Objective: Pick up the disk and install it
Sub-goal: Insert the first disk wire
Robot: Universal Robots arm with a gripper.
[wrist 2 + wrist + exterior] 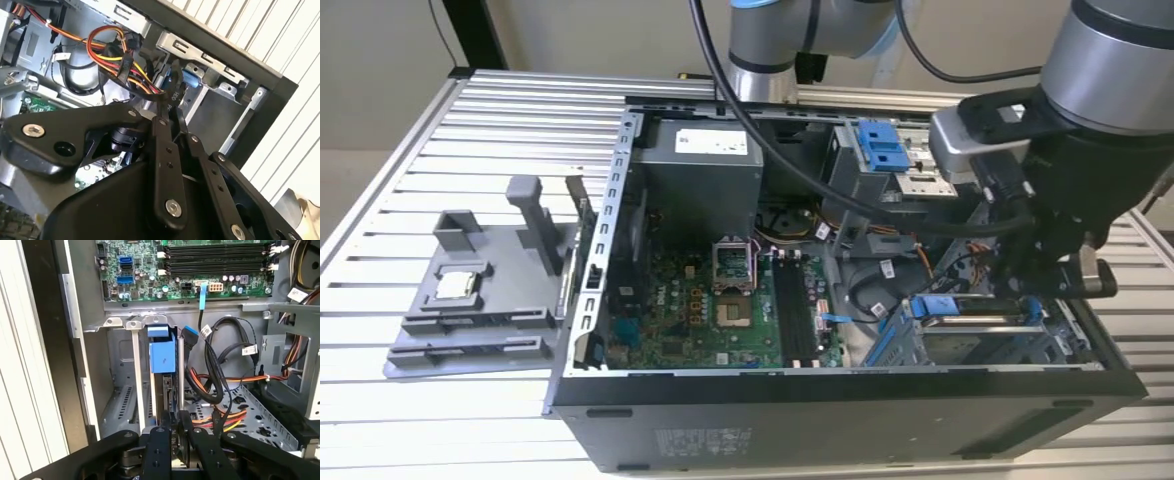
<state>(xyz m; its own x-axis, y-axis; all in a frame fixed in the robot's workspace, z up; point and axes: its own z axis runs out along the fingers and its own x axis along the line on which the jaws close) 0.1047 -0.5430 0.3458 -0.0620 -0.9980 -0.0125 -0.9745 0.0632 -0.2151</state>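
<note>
Clamping the black power cable connector at the disk's end with the gripper (172,422), fingers (159,445) pressing tight on both flat sides, in both wrist views. Disk sitting upright inside the metal drive bay (136,370), blue carrier end pointing toward the motherboard (190,270). Adding, in the first wrist view, memory slots (215,255) and a blue data cable (202,295). Adding, in the second wrist view, red-yellow power cables (142,82) bunching just beside the disk's end. Adding, in the exterior view, the whole open computer case (854,410) on the slatted table (400,420), gripper reaching down into the bay at the exterior view's right, grey tray (467,325) carrying a processor chip (454,285) outside at the exterior view's left.
</note>
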